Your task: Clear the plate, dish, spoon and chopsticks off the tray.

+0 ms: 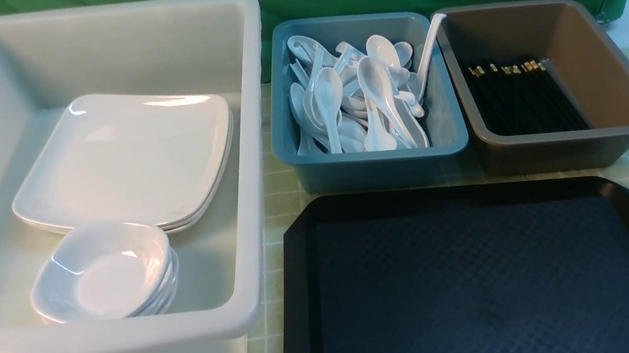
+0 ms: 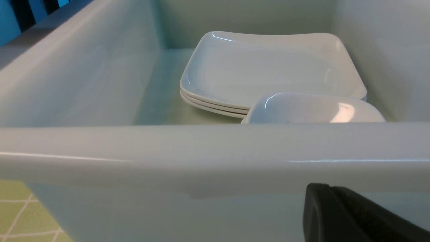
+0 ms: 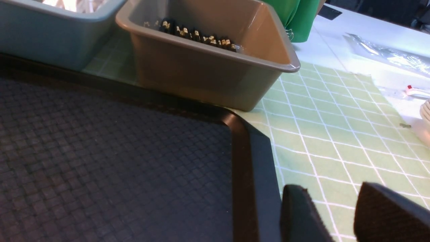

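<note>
Your right gripper (image 3: 336, 215) hung low beside the tray (image 1: 298, 296), fingers parted and holding nothing; your left gripper (image 2: 352, 215) sat outside the white tub (image 1: 252, 148), shut on nothing. You had plates (image 1: 123, 157), spoons (image 1: 365, 99) and chopsticks (image 1: 518, 97) binned; no writing showed anywhere.

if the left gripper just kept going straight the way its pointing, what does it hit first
Most likely the near wall of the white tub, which fills the left wrist view right ahead of the gripper; the stacked plates lie beyond it, inside.
</note>
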